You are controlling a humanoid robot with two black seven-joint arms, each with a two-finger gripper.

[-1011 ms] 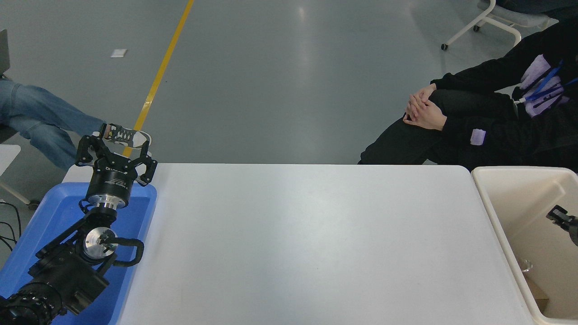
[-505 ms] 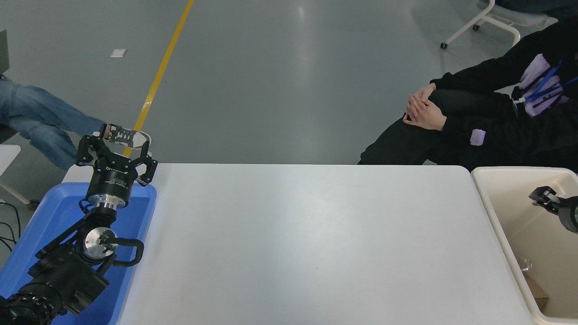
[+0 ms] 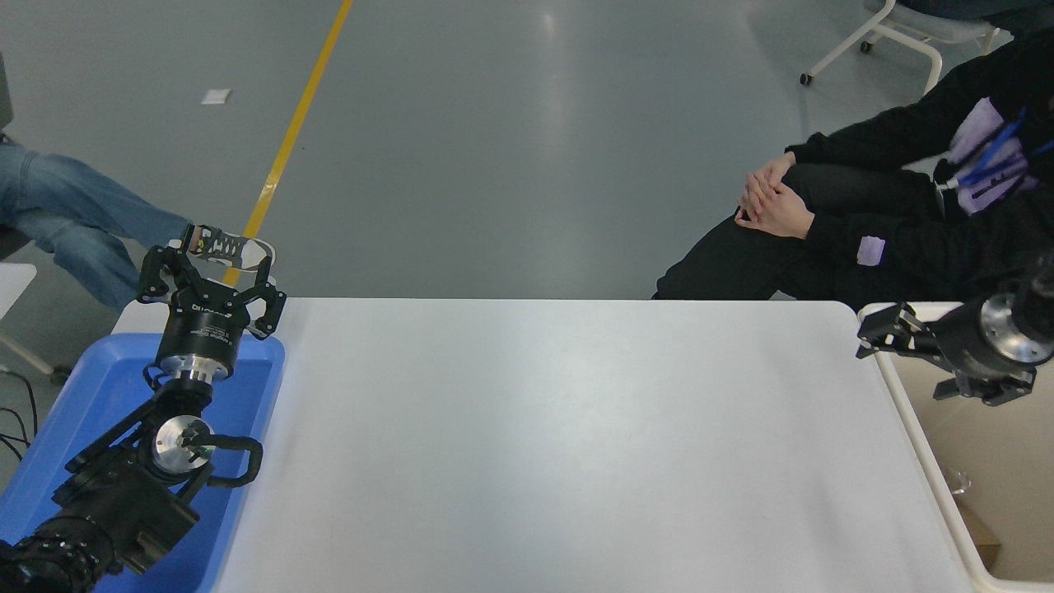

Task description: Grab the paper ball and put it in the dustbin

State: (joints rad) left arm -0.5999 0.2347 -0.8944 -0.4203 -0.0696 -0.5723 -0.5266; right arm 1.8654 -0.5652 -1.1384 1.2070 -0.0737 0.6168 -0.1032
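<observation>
Head view. The right gripper (image 3: pixel 885 338), fingers spread and holding nothing, hangs over the far-left rim of the cream dustbin (image 3: pixel 926 449) at the white table's (image 3: pixel 560 436) right end. The paper ball cannot be made out. The left gripper (image 3: pixel 207 276), fingers spread, is parked above the blue tray (image 3: pixel 90 403). A seated person (image 3: pixel 889 222) sits beyond.

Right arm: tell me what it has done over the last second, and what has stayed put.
The right gripper has come up out of the dustbin and swung left; it now hangs over the bin's far-left rim at the table edge, empty, fingers apart. No paper ball shows on the table. Unchanged: the left gripper parked open over the blue tray, and the seated person's clasped hands.
</observation>
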